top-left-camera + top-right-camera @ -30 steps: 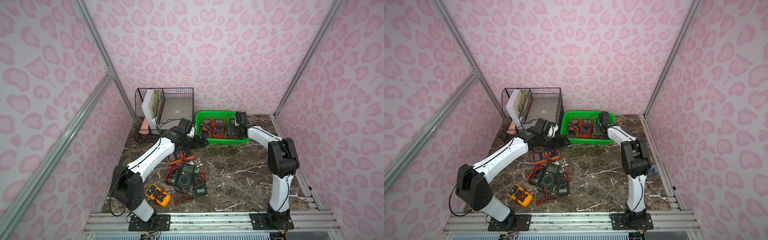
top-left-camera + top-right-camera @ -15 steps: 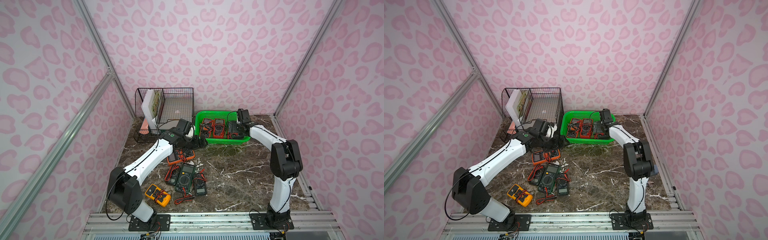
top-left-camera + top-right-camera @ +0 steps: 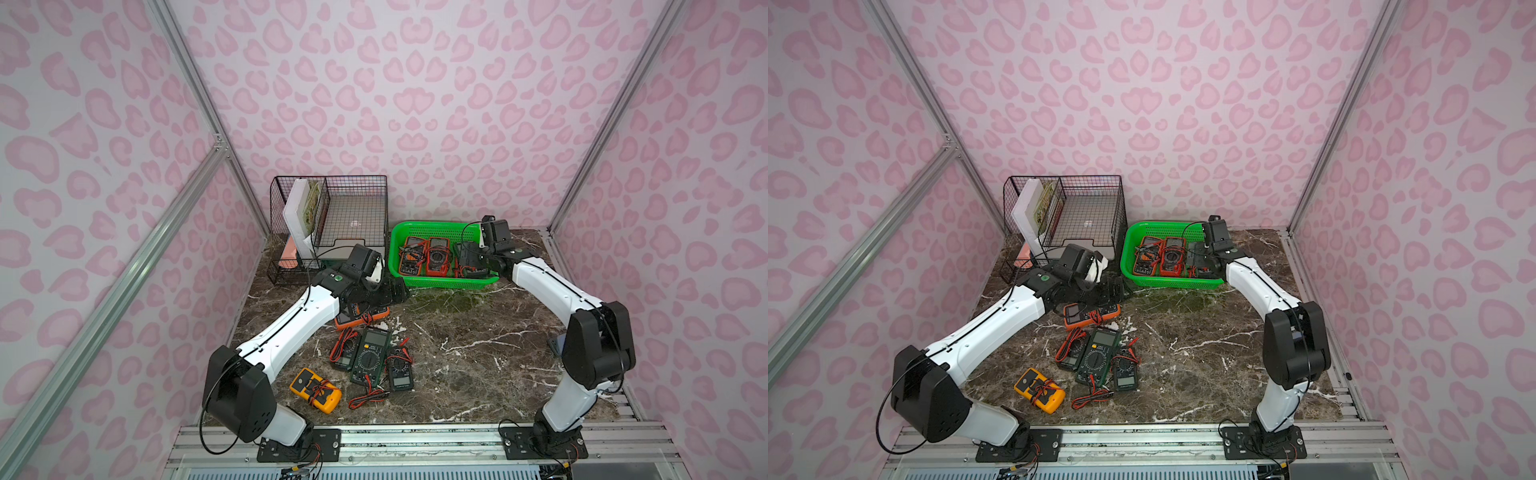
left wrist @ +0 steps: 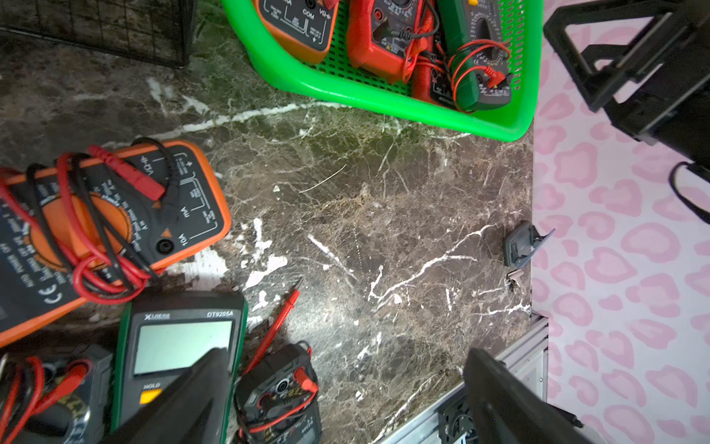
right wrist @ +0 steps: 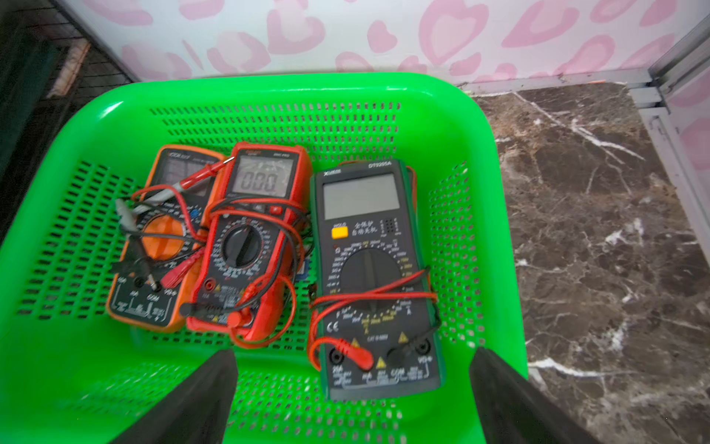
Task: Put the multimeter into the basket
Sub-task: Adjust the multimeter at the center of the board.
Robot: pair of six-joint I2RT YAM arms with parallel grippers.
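Right fingers are spread wide and empty over the green basket, in which a green multimeter is laid beside a red multimeter. Left fingers are held wide apart, empty, above loose multimeters on the table.

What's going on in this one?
Two robot arms are loading multimeters into the green basket. Three already lie in it: orange, red and dark green. The right gripper hangs open and empty over the basket's near edge. The left gripper, also open and empty, hovers by the orange multimeter on the table, where five lie.
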